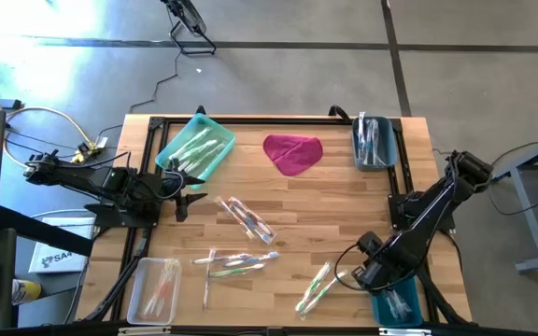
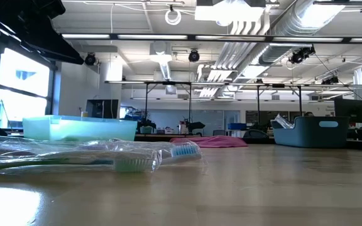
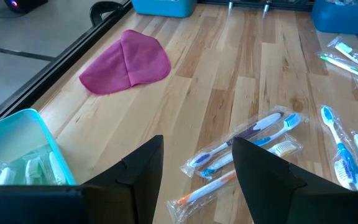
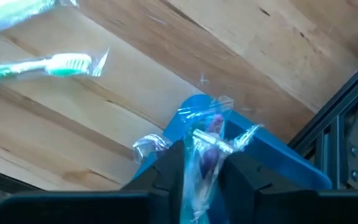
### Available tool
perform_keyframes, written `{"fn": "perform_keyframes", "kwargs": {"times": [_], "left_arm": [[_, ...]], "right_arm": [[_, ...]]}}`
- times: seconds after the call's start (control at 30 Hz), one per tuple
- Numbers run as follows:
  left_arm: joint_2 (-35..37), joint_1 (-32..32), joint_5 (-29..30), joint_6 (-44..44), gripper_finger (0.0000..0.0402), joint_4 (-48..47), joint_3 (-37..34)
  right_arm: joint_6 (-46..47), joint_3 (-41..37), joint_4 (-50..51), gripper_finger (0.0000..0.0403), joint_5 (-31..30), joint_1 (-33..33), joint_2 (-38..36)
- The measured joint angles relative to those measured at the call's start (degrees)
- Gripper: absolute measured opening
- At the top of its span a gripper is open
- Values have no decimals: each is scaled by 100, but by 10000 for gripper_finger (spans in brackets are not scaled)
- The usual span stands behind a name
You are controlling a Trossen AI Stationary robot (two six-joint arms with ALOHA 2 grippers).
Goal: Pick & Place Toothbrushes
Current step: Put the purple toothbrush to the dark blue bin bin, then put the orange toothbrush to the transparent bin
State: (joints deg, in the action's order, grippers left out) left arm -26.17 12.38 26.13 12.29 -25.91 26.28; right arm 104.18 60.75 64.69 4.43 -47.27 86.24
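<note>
The right gripper (image 4: 205, 163) hangs over a blue bin (image 4: 272, 158) at the wooden table's (image 1: 334, 201) corner, its fingers (image 4: 166, 168) pinching a crinkly clear-wrapped toothbrush (image 4: 207, 144), long axis running out between them and handle mostly hidden. Other shiny wrapped toothbrushes (image 1: 246, 219) lie scattered mid-table. The left gripper (image 3: 197, 177) waits spread and empty near a teal tray (image 1: 194, 145).

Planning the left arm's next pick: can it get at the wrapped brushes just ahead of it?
Probably yes: the left gripper is open, facing the wrapped brushes on bare wood, nothing between.
</note>
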Motion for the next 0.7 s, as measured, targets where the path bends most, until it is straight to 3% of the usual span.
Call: {"fn": "perform_keyframes", "kwargs": {"times": [0.33, 0.7], "left_arm": [[0, 0, 0, -24, 187, -7, 0], [0, 0, -2, -42, 187, -139, -2]], "right_arm": [[-382, 0, -20, 155, 685, 160, -2], [-1399, 0, -14, 148, 1099, 955, -255]]}}
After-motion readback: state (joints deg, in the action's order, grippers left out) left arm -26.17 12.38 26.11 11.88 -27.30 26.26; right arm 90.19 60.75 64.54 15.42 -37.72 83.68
